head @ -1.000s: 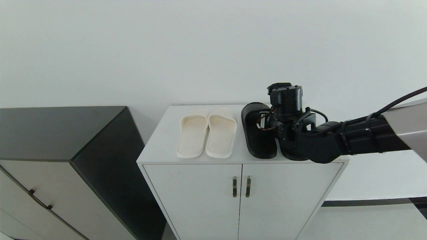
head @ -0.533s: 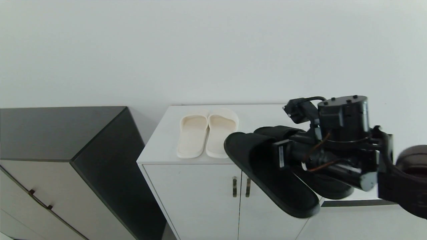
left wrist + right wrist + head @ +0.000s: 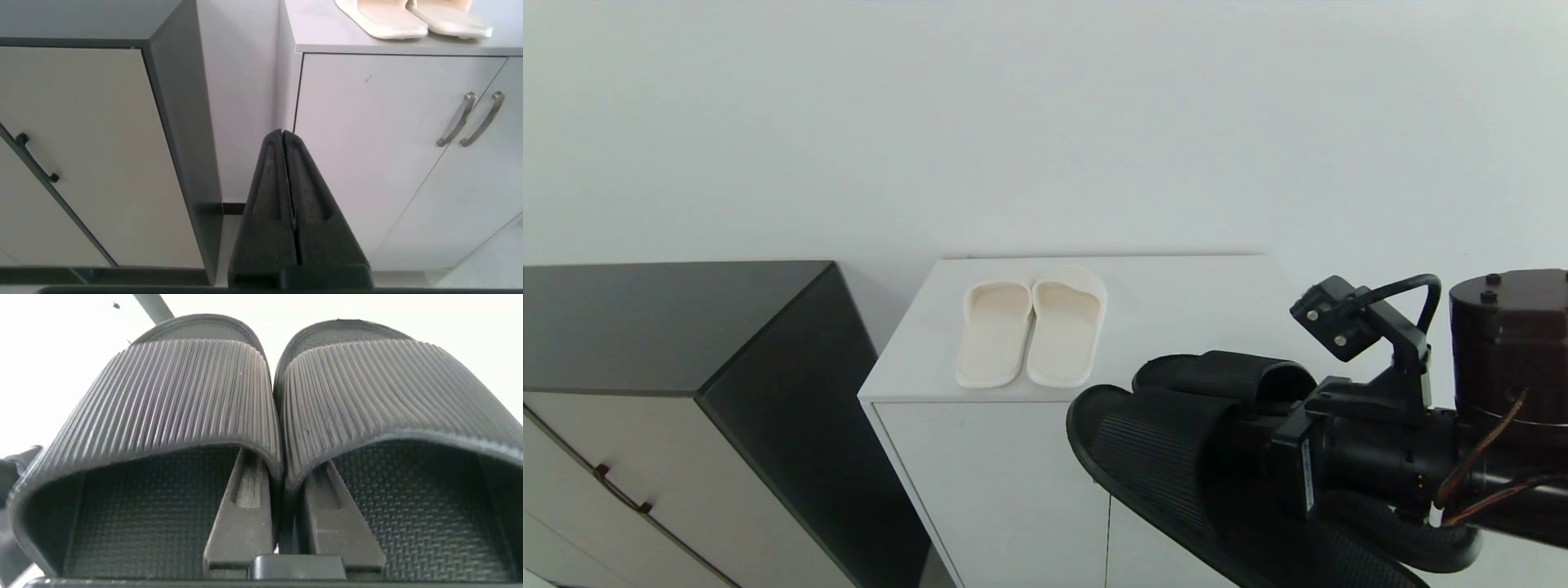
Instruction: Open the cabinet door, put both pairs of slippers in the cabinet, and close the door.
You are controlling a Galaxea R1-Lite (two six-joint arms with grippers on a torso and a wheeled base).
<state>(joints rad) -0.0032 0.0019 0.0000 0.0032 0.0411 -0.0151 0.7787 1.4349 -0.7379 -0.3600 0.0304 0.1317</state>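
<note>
Left of head view, dark cabinet point(image 3: 678, 327) sits just beside white cabinet point(image 3: 996, 490); left gripper point(image 3: 288, 175) faces the gap between the 2, fingers together, holding nothing; cream slippers point(image 3: 1031, 331) rest on the cabinet top, centre; doors shut, handles point(image 3: 474, 118) free; black slippers point(image 3: 1201, 457) lower right, in air before the cabinet front; right gripper point(image 3: 282, 498) clamps their 2 inner walls, 1 finger in each. Advice: keep the clamp firm and park the pair off right so the door swings freely; left side is tight.
</note>
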